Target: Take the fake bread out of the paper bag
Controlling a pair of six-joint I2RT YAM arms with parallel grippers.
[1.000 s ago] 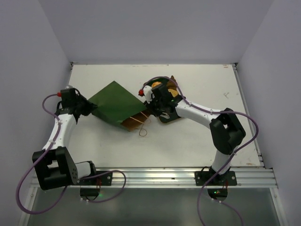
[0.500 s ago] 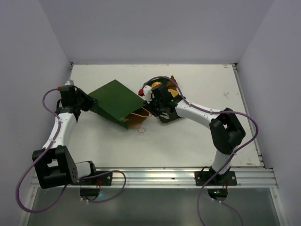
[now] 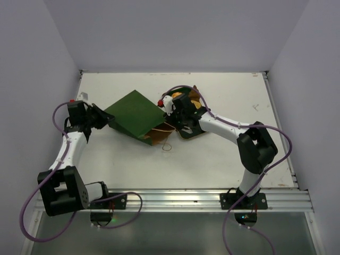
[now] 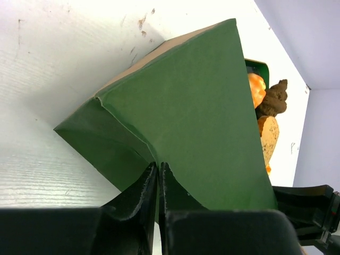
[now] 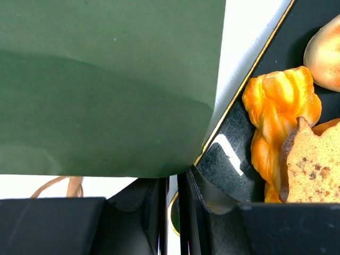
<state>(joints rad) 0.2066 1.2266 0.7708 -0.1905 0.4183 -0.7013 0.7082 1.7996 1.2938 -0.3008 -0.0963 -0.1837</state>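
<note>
On paper bag point(image 4: 196, 117), left gripper point(image 4: 159, 169) clamped; right gripper point(image 5: 173, 186) seemingly closed, clearer from wrist

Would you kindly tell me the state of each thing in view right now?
paper bag: on its side, mouth toward tray, held at both ends.
fake bread: visible pieces out, lying on tray.
tray: flat, holding bread.
left gripper: shut on bag's bottom.
right gripper: shut, seemingly on bag's mouth edge.
</note>
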